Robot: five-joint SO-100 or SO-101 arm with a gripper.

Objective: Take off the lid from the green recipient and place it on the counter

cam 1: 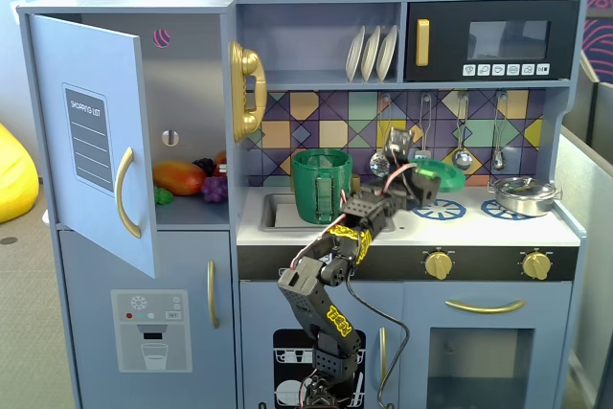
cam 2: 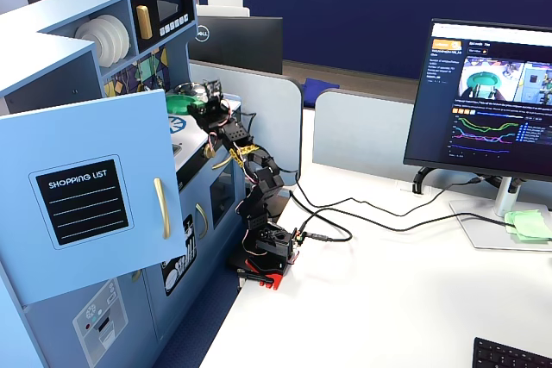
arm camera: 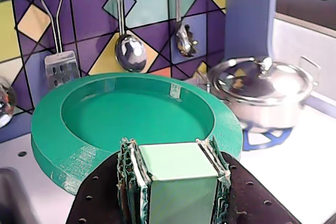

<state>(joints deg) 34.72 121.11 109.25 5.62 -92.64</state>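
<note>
The lid is held clamped by its handle in the claw, apparently above the bench. If released tilted, it could be sent rolling against the silver pan.

In the wrist view the gripper ran off the bottom edge, and its fingers hid the near rim of the lid. The pan behind it was partly covered by the lid's rim. In a fixed view the arm hid part of the lid and the counter below it, so whether the lid touched the counter could not be told. In a fixed view the open door hid the recipient, and the lid was small but visible.
</note>
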